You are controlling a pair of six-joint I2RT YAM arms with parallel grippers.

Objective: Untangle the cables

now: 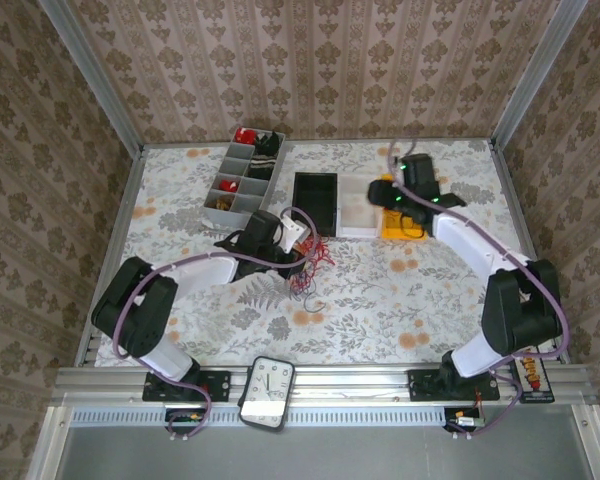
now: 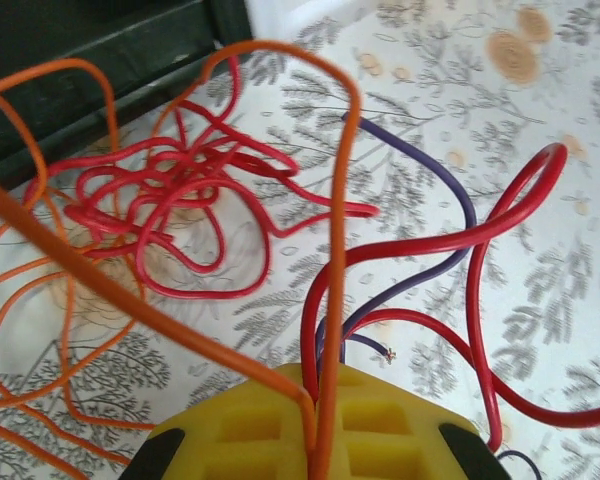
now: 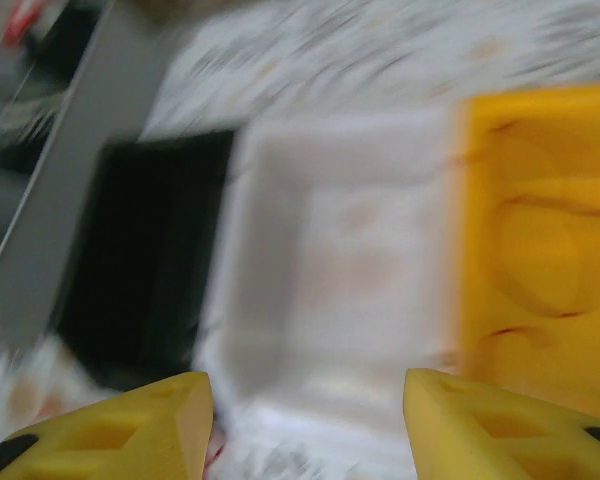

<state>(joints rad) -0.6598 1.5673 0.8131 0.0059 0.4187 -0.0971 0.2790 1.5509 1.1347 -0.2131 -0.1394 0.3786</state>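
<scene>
So the cables (image 1: 315,255) sit in a loose pile near the middle of the desk (image 1: 400,300). In the overhead view that's right at 6 o'clock of the black tray (image 1: 315,200), and the grey divided tray (image 1: 242,180) is up at about 10 o'clock from the pile.

The left end effector (image 2: 315,405) is down at the pile with its yellow fingers pressed together. An orange cable (image 2: 340,200) runs straight into the seam between them, so it's pinched on that one. From the grip, the orange cable rises in a tall loop toward 12 o'clock and arches over to the left. More orange loops lie flat on the desk around 8 o'clock.

In the left wrist view, the knotted bunch of red cable (image 2: 180,210) is at 10 o'clock, lying on the desk just beside the black tray's edge. A second red strand (image 2: 500,225) curls in a big hook at 3 o'clock. A purple cable (image 2: 450,185) arcs between that hook and the orange loop, and its bare end lies on the desk near the fingers.

The right end effector (image 3: 305,385) is wide open and hangs over the white tray (image 3: 330,260). The black tray is at its 9 o'clock and the yellow tray (image 3: 540,250) at 3 o'clock. That shot is pretty blurry, but nothing sits between the fingers.
</scene>
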